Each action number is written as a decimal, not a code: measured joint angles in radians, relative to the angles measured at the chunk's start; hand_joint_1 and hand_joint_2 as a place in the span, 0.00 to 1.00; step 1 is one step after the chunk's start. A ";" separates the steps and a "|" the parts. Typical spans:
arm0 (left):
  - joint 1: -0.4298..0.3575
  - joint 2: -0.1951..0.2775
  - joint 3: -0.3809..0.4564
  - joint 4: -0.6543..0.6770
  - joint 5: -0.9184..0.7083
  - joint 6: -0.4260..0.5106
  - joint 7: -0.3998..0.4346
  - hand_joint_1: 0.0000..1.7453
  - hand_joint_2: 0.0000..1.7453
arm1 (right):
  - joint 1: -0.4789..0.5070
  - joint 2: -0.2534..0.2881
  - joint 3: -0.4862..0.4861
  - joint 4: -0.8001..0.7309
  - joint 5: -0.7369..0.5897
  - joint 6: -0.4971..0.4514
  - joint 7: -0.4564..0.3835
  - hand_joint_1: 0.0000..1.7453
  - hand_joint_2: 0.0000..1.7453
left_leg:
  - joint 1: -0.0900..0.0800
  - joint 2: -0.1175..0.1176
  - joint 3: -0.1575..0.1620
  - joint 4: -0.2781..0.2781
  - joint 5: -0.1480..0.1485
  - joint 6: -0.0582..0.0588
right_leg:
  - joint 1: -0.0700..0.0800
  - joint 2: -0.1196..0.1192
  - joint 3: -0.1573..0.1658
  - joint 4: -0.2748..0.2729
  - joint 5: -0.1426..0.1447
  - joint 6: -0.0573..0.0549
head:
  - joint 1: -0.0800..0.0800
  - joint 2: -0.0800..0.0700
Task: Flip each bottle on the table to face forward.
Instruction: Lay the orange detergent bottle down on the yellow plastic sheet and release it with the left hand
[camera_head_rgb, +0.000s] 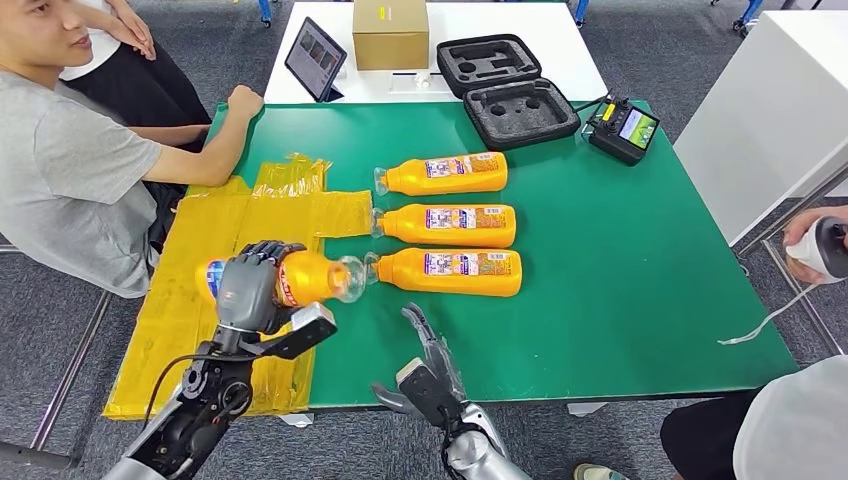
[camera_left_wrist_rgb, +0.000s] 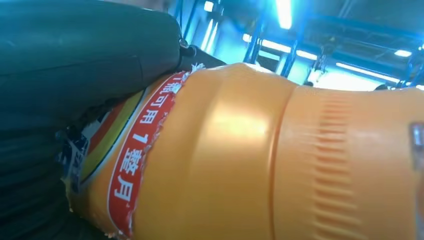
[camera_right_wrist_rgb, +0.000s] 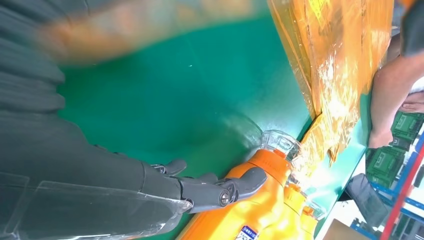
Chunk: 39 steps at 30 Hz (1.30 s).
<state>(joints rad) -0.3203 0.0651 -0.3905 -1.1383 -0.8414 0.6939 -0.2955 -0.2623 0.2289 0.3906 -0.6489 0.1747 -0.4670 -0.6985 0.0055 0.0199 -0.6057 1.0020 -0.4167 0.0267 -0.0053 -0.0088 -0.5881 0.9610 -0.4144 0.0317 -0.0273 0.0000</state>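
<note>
Three orange bottles lie in a row on the green table (camera_head_rgb: 620, 260), labels up, clear caps to the left: far bottle (camera_head_rgb: 445, 174), middle bottle (camera_head_rgb: 450, 224), near bottle (camera_head_rgb: 450, 271). My left hand (camera_head_rgb: 250, 288) grips a fourth orange bottle (camera_head_rgb: 312, 277), held above the yellow sheet, its clear cap pointing right toward the near bottle's cap. The left wrist view shows that held bottle (camera_left_wrist_rgb: 280, 165) close up with its red label edge. My right hand (camera_head_rgb: 428, 370) hovers open at the table's front edge, fingers spread, empty. In the right wrist view its fingers (camera_right_wrist_rgb: 220, 190) lie near an orange bottle (camera_right_wrist_rgb: 260, 210).
Yellow plastic sheeting (camera_head_rgb: 200, 290) covers the table's left part. A person (camera_head_rgb: 70, 150) sits at the left with a fist on the table. A black foam case (camera_head_rgb: 505, 90), a controller (camera_head_rgb: 622, 128), a tablet (camera_head_rgb: 315, 58) and a cardboard box (camera_head_rgb: 390, 32) stand at the back.
</note>
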 joint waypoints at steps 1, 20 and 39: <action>0.007 -0.002 0.010 -0.004 -0.056 -0.005 0.026 1.00 1.00 | 0.000 0.000 0.000 0.000 -0.001 0.003 0.000 0.00 1.00 | 0.000 0.000 0.000 0.000 0.000 0.000 | 0.000 0.000 0.000 0.000 0.000 0.000 | 0.000 0.000; -0.058 -0.003 0.068 0.179 -0.232 -0.182 0.156 1.00 1.00 | -0.006 0.020 0.004 0.001 -0.010 0.029 0.000 0.00 1.00 | 0.000 0.000 -0.001 0.000 0.001 0.000 | 0.000 0.000 -0.001 0.000 0.000 0.000 | 0.000 0.000; -0.247 -0.010 0.062 0.530 -0.203 -0.237 0.129 0.93 1.00 | 0.028 0.016 0.073 -0.169 -0.025 0.044 0.000 0.00 1.00 | 0.000 -0.001 -0.001 0.000 0.001 0.000 | 0.000 -0.001 -0.001 0.000 0.000 0.000 | 0.000 0.000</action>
<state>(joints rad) -0.5676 0.0554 -0.3290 -0.6081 -1.0443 0.4573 -0.1667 -0.2342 0.2449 0.4637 -0.8177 0.1492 -0.4229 -0.6986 0.0055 0.0191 -0.6067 1.0020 -0.4157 0.0264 -0.0054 -0.0102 -0.5889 0.9612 -0.4143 0.0316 -0.0272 0.0000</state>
